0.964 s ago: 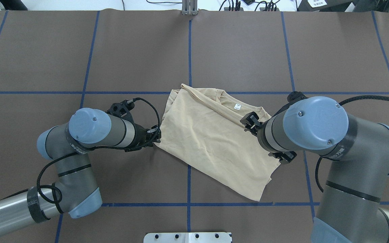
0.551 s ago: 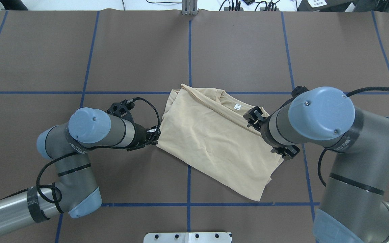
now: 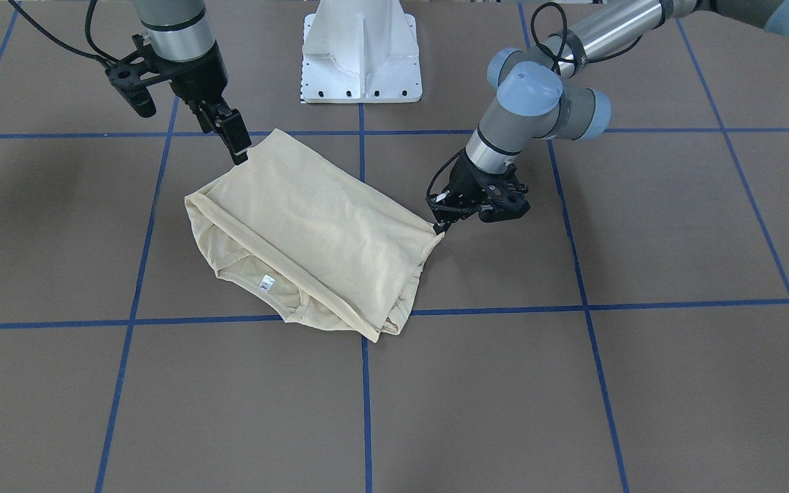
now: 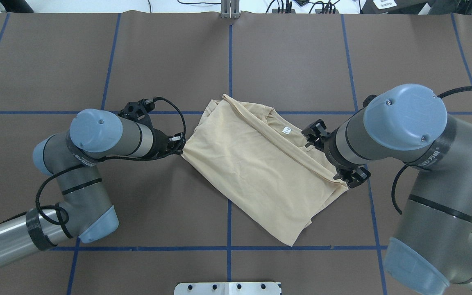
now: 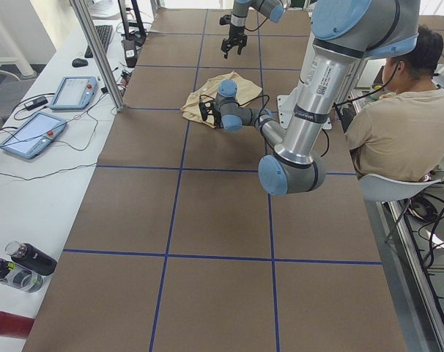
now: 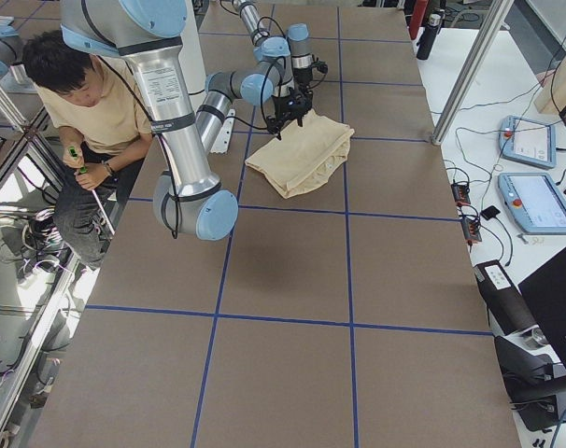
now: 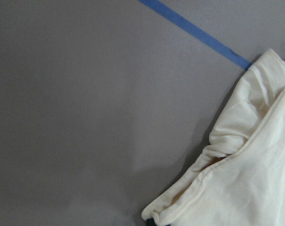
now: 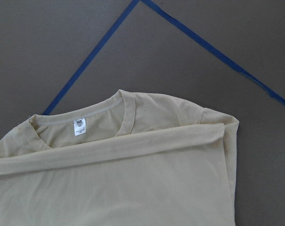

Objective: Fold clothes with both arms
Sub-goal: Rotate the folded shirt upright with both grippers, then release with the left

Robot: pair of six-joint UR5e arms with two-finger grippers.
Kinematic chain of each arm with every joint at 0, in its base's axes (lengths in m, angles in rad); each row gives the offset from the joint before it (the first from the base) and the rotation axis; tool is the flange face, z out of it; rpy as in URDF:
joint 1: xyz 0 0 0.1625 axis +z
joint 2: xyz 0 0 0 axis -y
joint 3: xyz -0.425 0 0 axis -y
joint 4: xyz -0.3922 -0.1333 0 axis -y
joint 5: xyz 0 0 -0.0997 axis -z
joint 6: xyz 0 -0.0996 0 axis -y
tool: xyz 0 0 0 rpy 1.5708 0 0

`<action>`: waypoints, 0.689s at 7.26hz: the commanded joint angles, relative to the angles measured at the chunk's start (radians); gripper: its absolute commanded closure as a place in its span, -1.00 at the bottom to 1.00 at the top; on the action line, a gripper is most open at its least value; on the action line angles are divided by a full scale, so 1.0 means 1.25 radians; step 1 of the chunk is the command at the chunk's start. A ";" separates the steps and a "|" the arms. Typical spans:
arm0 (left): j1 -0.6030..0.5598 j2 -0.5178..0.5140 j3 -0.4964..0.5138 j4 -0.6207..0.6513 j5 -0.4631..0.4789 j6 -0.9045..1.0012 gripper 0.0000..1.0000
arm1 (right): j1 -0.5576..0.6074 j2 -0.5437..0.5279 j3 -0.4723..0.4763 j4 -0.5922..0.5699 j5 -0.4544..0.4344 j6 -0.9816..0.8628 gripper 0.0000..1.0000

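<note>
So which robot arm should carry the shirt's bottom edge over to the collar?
Probably the left one. The left gripper seems to pinch one corner of the shirt; the right gripper is open and empty. The right one sits nearer the collar and its white label.

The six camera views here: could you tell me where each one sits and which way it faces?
Front-facing: across the table, facing the robot; T-shirt, left gripper, right gripper.
Overhead: behind the robot, looking down; both arms.
Exterior left: table's left end; left arm near.
Exterior right: table's right end; right arm near, seated person.
Left wrist: down on a shirt corner; no arm.
Right wrist: down on the neck label; no arm.
Shared: the label shows in front-facing, overhead and right wrist.
</note>
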 commanded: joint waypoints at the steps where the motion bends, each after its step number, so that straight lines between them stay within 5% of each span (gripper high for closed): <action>1: -0.082 -0.097 0.124 -0.022 -0.001 0.094 1.00 | 0.000 0.001 -0.001 0.000 -0.005 -0.001 -1.00; 5: -0.138 -0.362 0.503 -0.158 0.063 0.235 1.00 | 0.001 0.018 -0.023 0.002 -0.010 -0.003 -1.00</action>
